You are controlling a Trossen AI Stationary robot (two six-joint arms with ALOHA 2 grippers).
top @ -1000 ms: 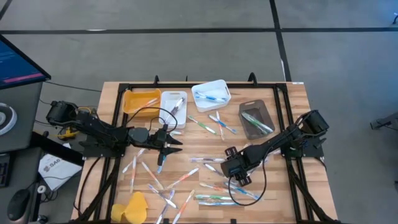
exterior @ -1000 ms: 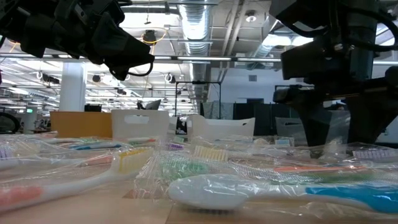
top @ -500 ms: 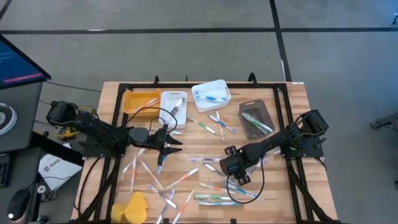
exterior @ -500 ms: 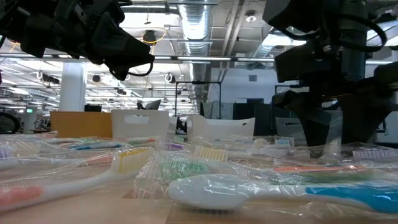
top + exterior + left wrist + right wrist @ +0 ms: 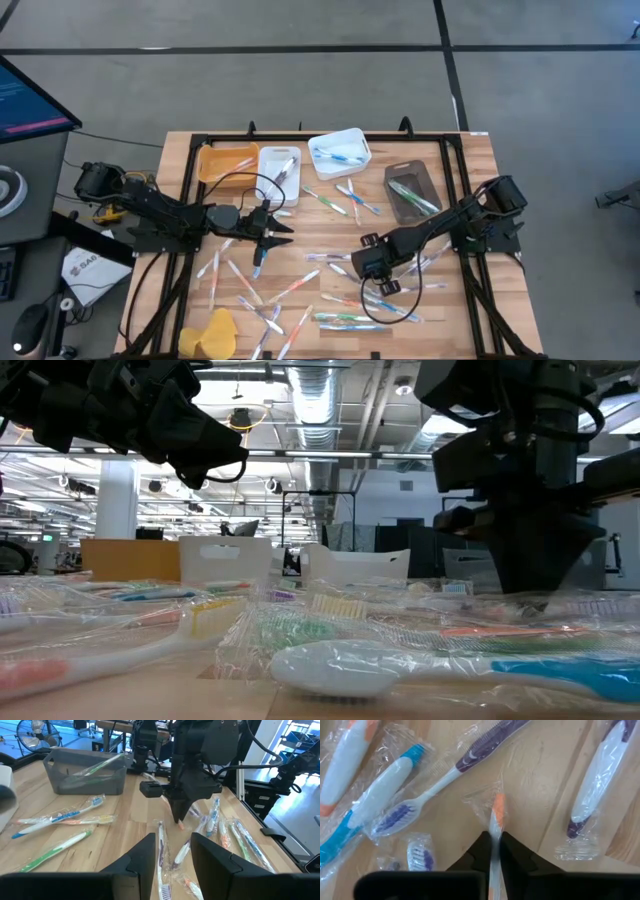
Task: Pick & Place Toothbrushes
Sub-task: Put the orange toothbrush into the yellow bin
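The right gripper (image 5: 366,268) was seen at lower centre of the high view, its fingers (image 5: 479,851) pinched onto a wrapped orange-tipped toothbrush (image 5: 496,815) lying on the wooden table (image 5: 470,300). The left gripper (image 5: 282,233), left of centre, was held partly open and empty. Other toothbrushes (image 5: 345,320) were scattered below.

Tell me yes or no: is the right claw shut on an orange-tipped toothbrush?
Yes, the right claw pinches a wrapped orange-tipped toothbrush between its two dark fingers.
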